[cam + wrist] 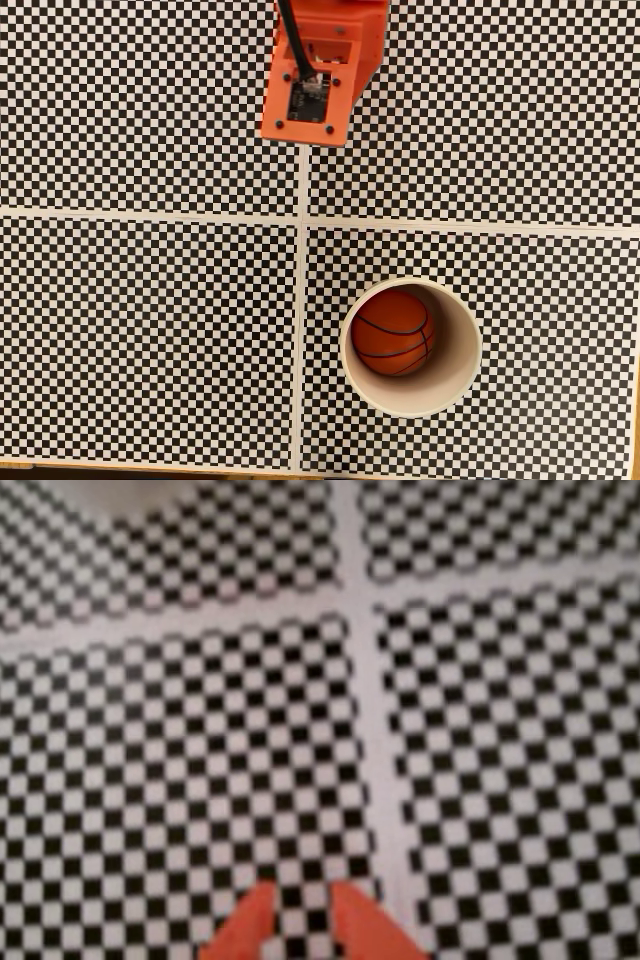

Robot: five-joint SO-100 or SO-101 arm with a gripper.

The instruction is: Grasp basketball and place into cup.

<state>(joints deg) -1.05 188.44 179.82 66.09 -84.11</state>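
Observation:
In the fixed view the basketball (392, 331), orange-red with black seam lines, lies inside the cream-white cup (456, 370), which stands upright on the lower right of the table. The orange arm (315, 70) is at the top centre, well away from the cup. In the wrist view my gripper (300, 895) shows as two orange fingertips (255, 920) at the bottom edge. They stand a little apart, with only the checkered surface between them.
A black-and-white checkered mat (150, 330) covers the table, divided into quarters by pale lines (300, 218). A wooden table edge (60, 464) runs along the bottom of the fixed view.

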